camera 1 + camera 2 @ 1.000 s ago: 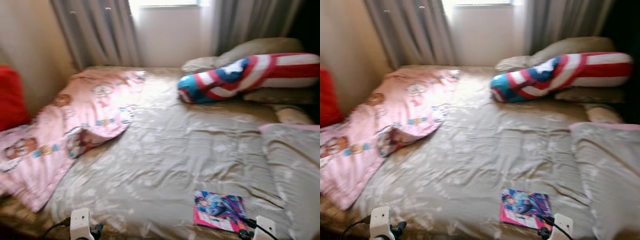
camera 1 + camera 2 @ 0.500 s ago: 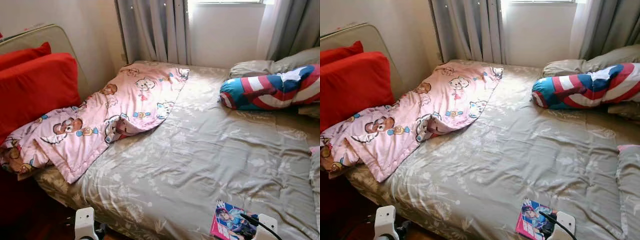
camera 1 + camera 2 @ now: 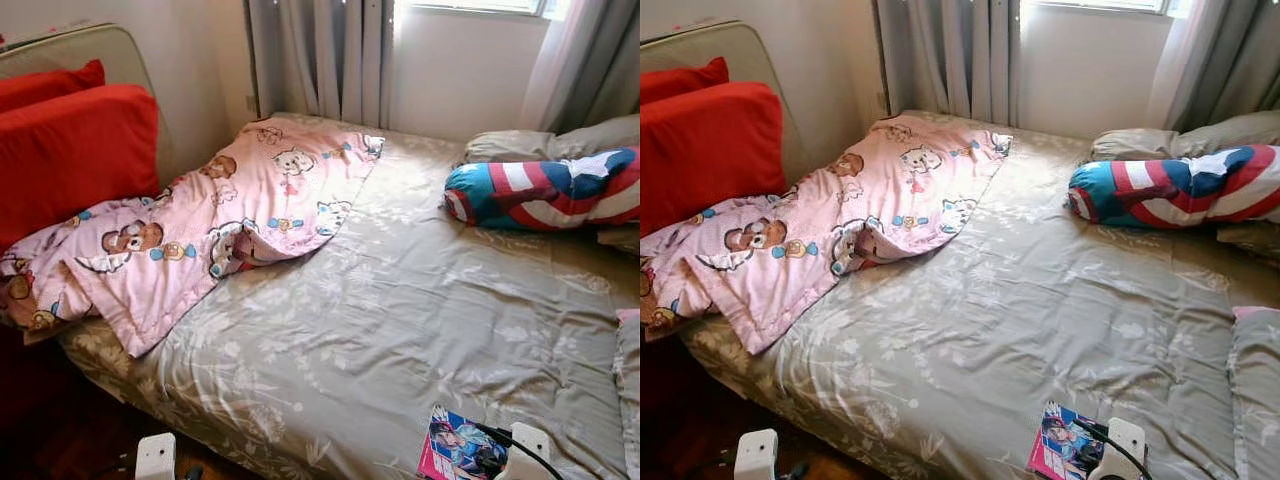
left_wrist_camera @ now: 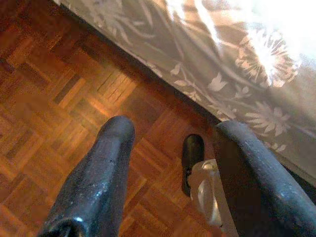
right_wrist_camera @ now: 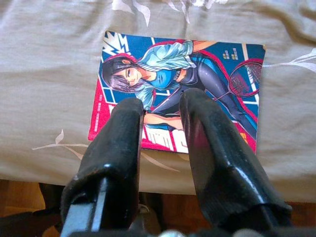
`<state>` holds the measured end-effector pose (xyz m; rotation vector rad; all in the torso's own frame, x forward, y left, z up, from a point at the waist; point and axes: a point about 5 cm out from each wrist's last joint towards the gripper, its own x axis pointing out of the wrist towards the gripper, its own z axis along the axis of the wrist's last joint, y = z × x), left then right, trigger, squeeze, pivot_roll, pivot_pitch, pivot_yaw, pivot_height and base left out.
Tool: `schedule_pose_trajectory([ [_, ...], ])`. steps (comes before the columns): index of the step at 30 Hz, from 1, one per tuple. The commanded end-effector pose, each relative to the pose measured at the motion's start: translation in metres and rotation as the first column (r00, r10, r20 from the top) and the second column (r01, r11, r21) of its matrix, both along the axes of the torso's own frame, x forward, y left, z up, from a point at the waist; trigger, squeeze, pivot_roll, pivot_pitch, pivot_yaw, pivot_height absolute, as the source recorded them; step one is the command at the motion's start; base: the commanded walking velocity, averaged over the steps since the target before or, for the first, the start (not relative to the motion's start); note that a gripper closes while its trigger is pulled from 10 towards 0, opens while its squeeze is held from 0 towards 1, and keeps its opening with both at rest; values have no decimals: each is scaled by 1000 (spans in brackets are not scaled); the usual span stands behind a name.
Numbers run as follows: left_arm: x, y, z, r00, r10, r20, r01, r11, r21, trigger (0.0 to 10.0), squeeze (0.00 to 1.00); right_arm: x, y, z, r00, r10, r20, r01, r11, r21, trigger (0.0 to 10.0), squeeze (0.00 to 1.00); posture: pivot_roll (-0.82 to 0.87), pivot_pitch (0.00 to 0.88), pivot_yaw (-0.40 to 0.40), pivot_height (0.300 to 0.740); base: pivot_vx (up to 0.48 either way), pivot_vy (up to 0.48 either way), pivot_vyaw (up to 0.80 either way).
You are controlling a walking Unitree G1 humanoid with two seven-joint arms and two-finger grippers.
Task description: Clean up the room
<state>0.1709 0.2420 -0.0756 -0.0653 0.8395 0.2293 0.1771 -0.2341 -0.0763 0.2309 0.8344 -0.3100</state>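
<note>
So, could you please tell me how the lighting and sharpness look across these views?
Eye views: sharp, window glare washing the grey curtains. Left wrist view: the beige floral bedsheet blows out white at one corner, parquet floor dim. Right wrist view: evenly lit, the colourful anime-cover book crisp, tool fingers blurred.

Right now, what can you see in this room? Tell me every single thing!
bed: one, grey-green flowered sheet, fills the middle
blanket: one, pink with cartoon bears, crumpled on the bed's left side
long pillow: one, red, white and blue, at the bed's right
plain pillows: beige, behind the long pillow
red cushions: two, stacked at far left
comic book: one, colourful cover, flat near the bed's front edge
curtains: grey, by the window
floor: brown wood parquet
left gripper: open, over the floor
right gripper: slightly open, above the comic book
</note>
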Motion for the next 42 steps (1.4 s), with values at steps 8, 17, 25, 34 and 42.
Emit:
schedule_pose_trajectory([
  [8,-3,-2,-2,999,-25,-22,25,1000,3,10000,0,0,1,0,1000,4,-4,-4,1000,-1,10000,0,-101,0,4,740,0,164,0],
  [17,-2,-1,-2,999,-38,-26,38,999,10,10000,0,-1,2,-1,1000,-2,-8,2,1000,2,10000,0,-108,0,14,740,0,-5,0],
  [25,-2,0,-1,999,-44,-27,44,999,14,10000,0,-1,3,-2,1000,-5,-12,5,1000,6,10000,0,-106,0,17,740,0,0,0],
  [34,-3,1,-1,998,-49,-28,50,999,17,10000,0,-1,4,-1,1000,-8,1,8,1000,17,10000,0,-103,0,19,740,0,105,0],
  [42,-3,1,-1,998,-60,-30,61,998,22,10000,0,-1,5,-2,1000,-8,3,8,1000,27,10000,0,-104,0,23,740,0,357,0],
])
